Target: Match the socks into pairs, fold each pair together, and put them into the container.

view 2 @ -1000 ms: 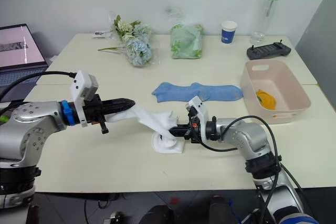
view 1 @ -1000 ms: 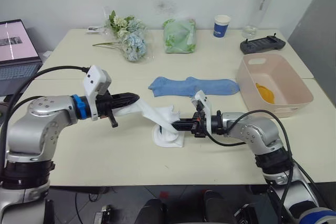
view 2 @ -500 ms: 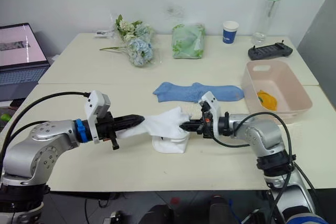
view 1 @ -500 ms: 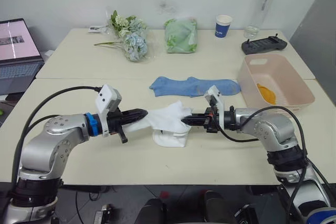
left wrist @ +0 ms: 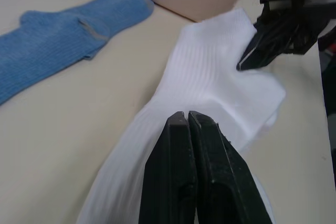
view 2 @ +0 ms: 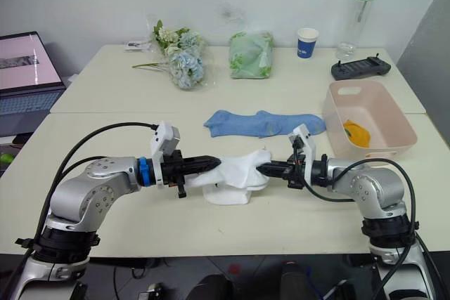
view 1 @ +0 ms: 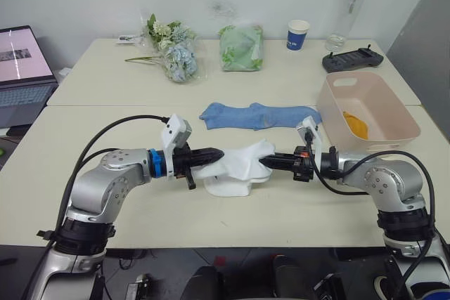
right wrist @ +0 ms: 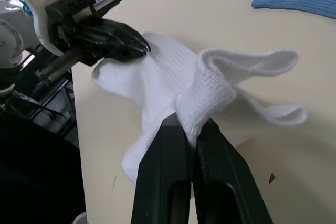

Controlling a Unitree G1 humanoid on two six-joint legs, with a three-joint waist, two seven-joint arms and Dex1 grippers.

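Note:
A white sock (view 1: pixel 242 159) is stretched just above a second white sock (view 1: pixel 226 186) lying on the table's front middle. My left gripper (view 1: pixel 219 152) is shut on the held sock's left end, and my right gripper (view 1: pixel 265 162) is shut on its right end, pinching the cuff (right wrist: pixel 206 96). Two light blue socks (view 1: pixel 254 114) lie flat, overlapping, behind them. The pale pink container (view 1: pixel 367 112) stands at the right with a mustard-yellow sock (view 1: pixel 355 125) inside.
At the table's back stand a flower bunch (view 1: pixel 172 50), a green patterned cloth bundle (view 1: pixel 240 48), a blue-and-white paper cup (view 1: pixel 297 34), a clear bottle (view 1: pixel 348 13) and a black controller (view 1: pixel 351 59). A laptop (view 1: pixel 24 68) sits at far left.
Both grippers have moved right with the white sock between them. The left gripper has closed in toward the right one, so the sock hangs slacker over the other white sock.

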